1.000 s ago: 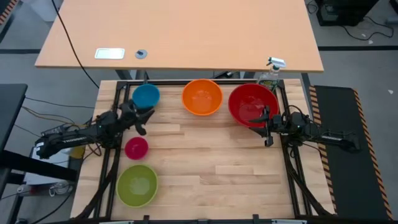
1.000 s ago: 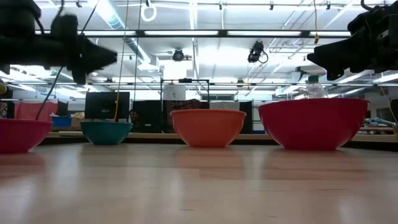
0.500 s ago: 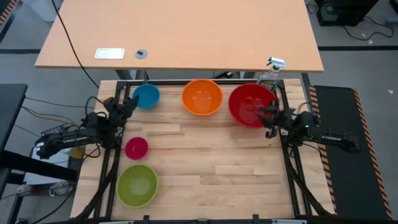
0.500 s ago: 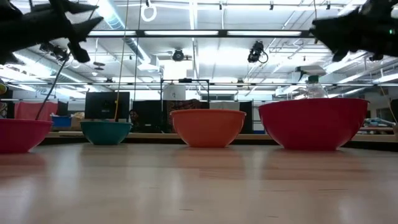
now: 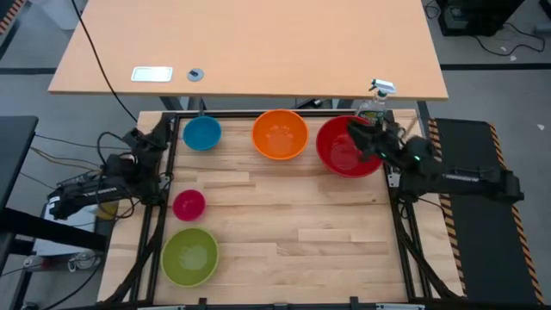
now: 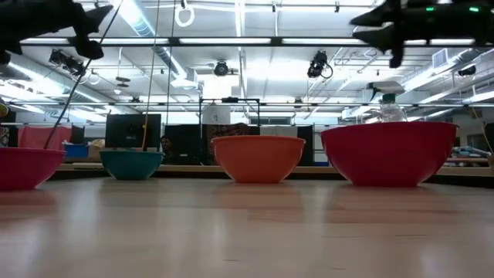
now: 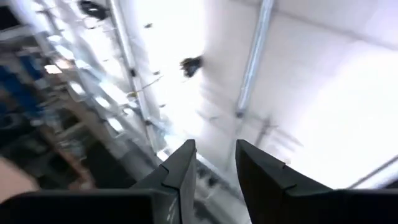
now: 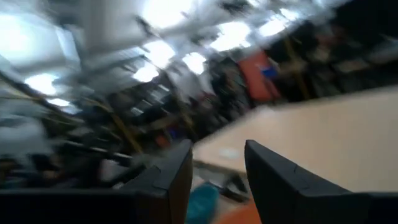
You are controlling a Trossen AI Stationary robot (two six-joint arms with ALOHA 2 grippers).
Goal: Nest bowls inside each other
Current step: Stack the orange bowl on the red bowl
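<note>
Five bowls stand upright on the wooden table point(image 5: 293, 232): blue point(image 5: 202, 133), orange point(image 5: 280, 134) and red point(image 5: 344, 146) in a row at the far edge, pink point(image 5: 188, 205) and lime green point(image 5: 189, 257) near the left edge. My left gripper point(image 7: 214, 146) is open and raised at the table's far left, left of the blue bowl, tipped upward at the ceiling. My right gripper point(image 8: 217, 146) is open, raised above the red bowl's right rim point(image 5: 377, 151), with nothing between its fingers.
A larger light wooden table point(image 5: 250, 43) stands beyond the far edge, with a white card point(image 5: 151, 74) and a small disc point(image 5: 195, 75) on it. A spray bottle point(image 5: 375, 99) stands behind the red bowl. Bare wood fills the table's middle and right near part.
Both grippers have risen and tipped upward. My left gripper has gone from beside the blue bowl toward the table's left edge. My right gripper has gone toward the far edge, over the red bowl's right rim. The bowls have stayed in place.
</note>
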